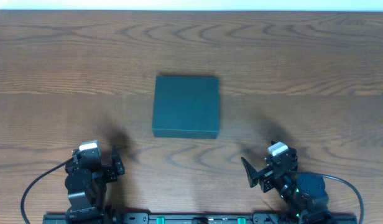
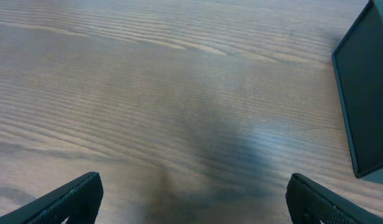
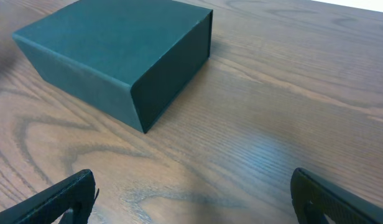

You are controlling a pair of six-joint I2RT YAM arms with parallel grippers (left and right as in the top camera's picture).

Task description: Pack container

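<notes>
The container point(image 1: 186, 106) is a dark teal box with its lid shut, in the middle of the wooden table. It shows at the right edge of the left wrist view point(image 2: 369, 93) and at the upper left of the right wrist view point(image 3: 117, 56). My left gripper point(image 1: 114, 163) is open and empty near the front left, well short of the box; its fingers frame bare wood point(image 2: 193, 199). My right gripper point(image 1: 257, 172) is open and empty at the front right, its fingers over bare wood point(image 3: 194, 199). No snack packets are in view.
The wooden table point(image 1: 303, 68) runs to a white far edge at the top of the overhead view. The arm bases and a black rail point(image 1: 198, 218) sit along the front edge.
</notes>
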